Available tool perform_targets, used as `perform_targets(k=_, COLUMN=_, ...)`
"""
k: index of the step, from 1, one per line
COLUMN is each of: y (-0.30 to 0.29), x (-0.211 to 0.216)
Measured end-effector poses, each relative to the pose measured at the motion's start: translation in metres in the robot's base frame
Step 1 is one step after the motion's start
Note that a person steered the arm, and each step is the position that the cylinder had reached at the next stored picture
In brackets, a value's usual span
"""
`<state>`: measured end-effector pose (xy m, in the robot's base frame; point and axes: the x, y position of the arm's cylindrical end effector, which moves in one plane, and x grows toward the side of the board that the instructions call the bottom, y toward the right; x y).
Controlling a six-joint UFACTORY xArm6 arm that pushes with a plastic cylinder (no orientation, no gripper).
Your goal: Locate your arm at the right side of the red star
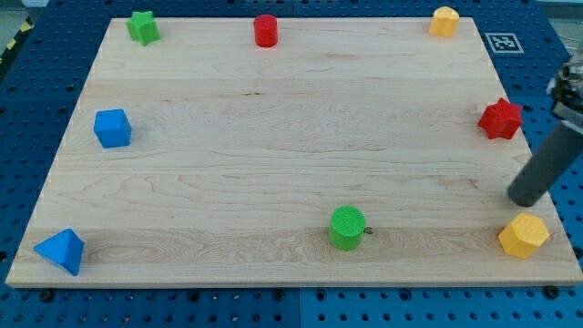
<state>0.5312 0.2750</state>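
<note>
Dark rod [547, 159] tilted, my tip [525, 199] below red star [500, 118]

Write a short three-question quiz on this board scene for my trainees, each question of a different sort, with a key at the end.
1. True or false: my tip touches the red star.
2. Multiple choice: which block lies nearest my tip? A) the green cylinder B) the yellow block at the view's bottom right C) the blue cube
3. Fill in: the red cylinder stands at the view's top between the green star and the ____ block.

Key: 1 false, my tip sits apart from the star, below it and slightly to its right in the view. 2 B. 3 yellow, the one at the top right.
</note>
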Motion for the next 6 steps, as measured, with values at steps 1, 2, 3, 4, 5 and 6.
perform_targets(k=1, y=0.046, x=-0.013)
perform_targets(k=2, y=0.070, x=-0.032)
perform_targets(k=3, y=0.069, x=-0.056)
perform_targets(k=4, y=0.057, x=-0.091)
perform_targets(k=5, y=0.051, x=-0.106)
perform_targets(k=6, y=0.039, x=-0.115)
